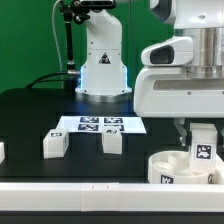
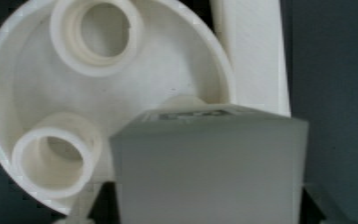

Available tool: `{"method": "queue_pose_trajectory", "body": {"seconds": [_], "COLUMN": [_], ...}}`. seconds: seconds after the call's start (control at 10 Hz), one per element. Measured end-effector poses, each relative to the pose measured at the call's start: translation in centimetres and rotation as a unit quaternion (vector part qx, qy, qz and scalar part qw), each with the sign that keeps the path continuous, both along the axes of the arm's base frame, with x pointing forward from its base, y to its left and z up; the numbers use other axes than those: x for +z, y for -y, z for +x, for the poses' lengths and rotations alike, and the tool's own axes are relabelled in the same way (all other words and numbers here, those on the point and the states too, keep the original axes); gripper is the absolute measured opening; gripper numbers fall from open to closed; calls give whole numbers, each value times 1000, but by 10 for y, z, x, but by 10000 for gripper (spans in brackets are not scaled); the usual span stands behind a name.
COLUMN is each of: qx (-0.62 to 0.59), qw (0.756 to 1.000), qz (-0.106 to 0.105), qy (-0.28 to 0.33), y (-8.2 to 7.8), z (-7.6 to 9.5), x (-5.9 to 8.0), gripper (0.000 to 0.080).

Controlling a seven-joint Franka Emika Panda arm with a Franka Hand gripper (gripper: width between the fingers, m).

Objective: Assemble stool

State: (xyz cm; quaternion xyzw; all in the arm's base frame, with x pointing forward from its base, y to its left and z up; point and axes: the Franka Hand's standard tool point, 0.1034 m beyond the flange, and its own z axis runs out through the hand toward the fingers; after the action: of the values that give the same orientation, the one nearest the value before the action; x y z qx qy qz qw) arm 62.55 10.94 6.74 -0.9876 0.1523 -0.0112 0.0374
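Note:
The round white seat (image 1: 168, 168) lies at the front on the exterior view's right, sockets up. My gripper (image 1: 201, 136) is shut on a white block leg (image 1: 204, 150) with a marker tag and holds it upright just over the seat. In the wrist view the held leg (image 2: 211, 165) fills the foreground in front of the seat (image 2: 25, 90). Two open round sockets (image 2: 101, 30) (image 2: 51, 160) show beside the leg. Two more legs (image 1: 54, 144) (image 1: 112, 142) lie on the black table.
The marker board (image 1: 100, 125) lies flat in the middle behind the loose legs. The arm's white base (image 1: 102, 70) stands at the back. A white rail (image 1: 90, 190) runs along the table's front edge. A white piece (image 1: 2, 152) shows at the far left edge.

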Motion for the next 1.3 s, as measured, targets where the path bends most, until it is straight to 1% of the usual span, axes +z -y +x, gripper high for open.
{"method": "queue_pose_trajectory", "body": {"seconds": [0.1, 0.4, 0.6, 0.7, 0.8, 1.0, 1.1, 1.2, 1.3], "qx": [-54, -122, -204, -243, -320, -425, -503, -521, -552], "qw": [998, 992, 979, 969, 946, 903, 860, 848, 827], "qz": [6, 13, 22, 30, 46, 66, 86, 91, 95], "qy": [-4, -10, -16, -17, -21, -28, -32, -33, -39], "y": [-2, -3, -3, -2, -1, -2, -3, -5, -6], "z": [0, 0, 0, 1, 2, 1, 0, -1, -1], "x": [0, 0, 0, 0, 0, -1, -2, -2, -2], "gripper": [340, 340, 340, 340, 340, 340, 340, 340, 340]}}
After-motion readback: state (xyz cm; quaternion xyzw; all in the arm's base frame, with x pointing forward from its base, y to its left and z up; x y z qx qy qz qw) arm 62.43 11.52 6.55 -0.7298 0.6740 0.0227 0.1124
